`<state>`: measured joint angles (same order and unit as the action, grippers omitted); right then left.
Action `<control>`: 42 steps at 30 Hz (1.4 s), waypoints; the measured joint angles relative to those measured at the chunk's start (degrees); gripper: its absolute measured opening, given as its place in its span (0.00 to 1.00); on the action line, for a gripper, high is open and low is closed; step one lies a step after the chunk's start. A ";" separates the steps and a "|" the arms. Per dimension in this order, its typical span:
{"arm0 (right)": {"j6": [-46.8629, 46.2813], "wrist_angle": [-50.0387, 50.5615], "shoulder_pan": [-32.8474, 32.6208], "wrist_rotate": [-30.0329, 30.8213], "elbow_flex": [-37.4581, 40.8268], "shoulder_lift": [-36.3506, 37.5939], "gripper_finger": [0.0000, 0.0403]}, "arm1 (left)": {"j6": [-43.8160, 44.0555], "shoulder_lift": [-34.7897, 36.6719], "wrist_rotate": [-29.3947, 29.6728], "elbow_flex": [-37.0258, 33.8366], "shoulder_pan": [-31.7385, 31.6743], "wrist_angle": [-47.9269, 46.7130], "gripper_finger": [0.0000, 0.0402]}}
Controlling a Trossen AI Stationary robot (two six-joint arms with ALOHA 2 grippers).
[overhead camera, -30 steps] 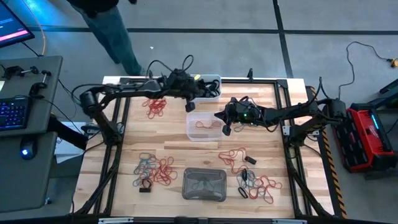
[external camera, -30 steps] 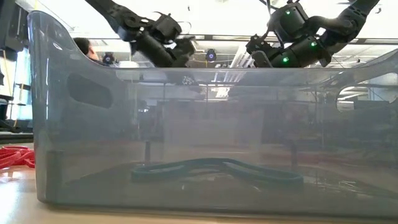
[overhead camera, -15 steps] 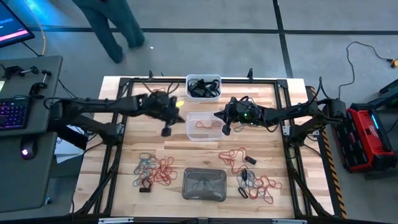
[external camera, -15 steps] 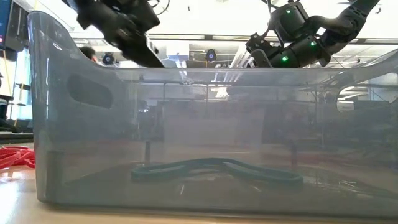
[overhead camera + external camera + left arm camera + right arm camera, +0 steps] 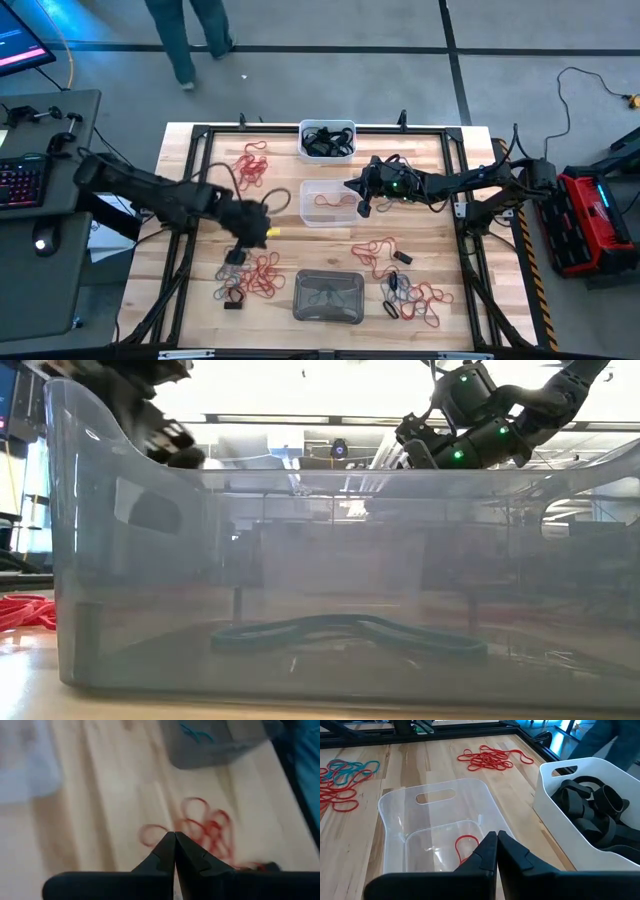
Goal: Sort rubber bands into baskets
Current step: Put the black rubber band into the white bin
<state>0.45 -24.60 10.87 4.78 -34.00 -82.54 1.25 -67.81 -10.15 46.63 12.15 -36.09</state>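
My left gripper (image 5: 237, 256) (image 5: 175, 838) is shut and empty, above a mixed pile of red, teal and black rubber bands (image 5: 250, 275) (image 5: 210, 827) on the table's near left. My right gripper (image 5: 364, 208) (image 5: 497, 836) is shut and empty too, hovering at the right edge of the clear basket (image 5: 325, 203) (image 5: 440, 830), which holds a red band (image 5: 466, 845). The white basket (image 5: 327, 140) (image 5: 585, 805) at the far edge holds black bands. The grey basket (image 5: 328, 297) (image 5: 320, 560) at the near edge holds a teal band (image 5: 350, 630).
More bands lie loose on the wood: a red pile (image 5: 250, 165) at the far left, red ones (image 5: 375, 250) right of centre, and a mixed pile (image 5: 415, 297) at the near right. A black frame (image 5: 185, 200) runs round the table. A person (image 5: 190, 30) walks beyond the far edge.
My left gripper has swung from beside the white basket at the far edge toward the table's near left, staying shut, and now points more steeply down over the mixed pile. The person behind the table has moved a little.
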 joint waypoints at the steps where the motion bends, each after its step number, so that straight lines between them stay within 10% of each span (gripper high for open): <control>1: 0.00 -0.01 0.00 0.00 0.00 0.00 0.00 | 1.91 0.00 0.40 0.00 1.72 -0.41 0.00; 23: 1.81 -0.04 -0.02 0.00 0.00 0.00 0.00 | 48.91 -13.50 6.64 0.93 38.67 0.44 0.06; 42: 2.60 -0.06 -0.02 0.00 0.00 0.00 0.00 | 66.28 -23.45 6.92 3.45 42.01 -3.40 0.25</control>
<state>3.05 -24.66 10.85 4.78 -34.00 -82.54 67.53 -91.26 -3.22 50.09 54.16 -39.49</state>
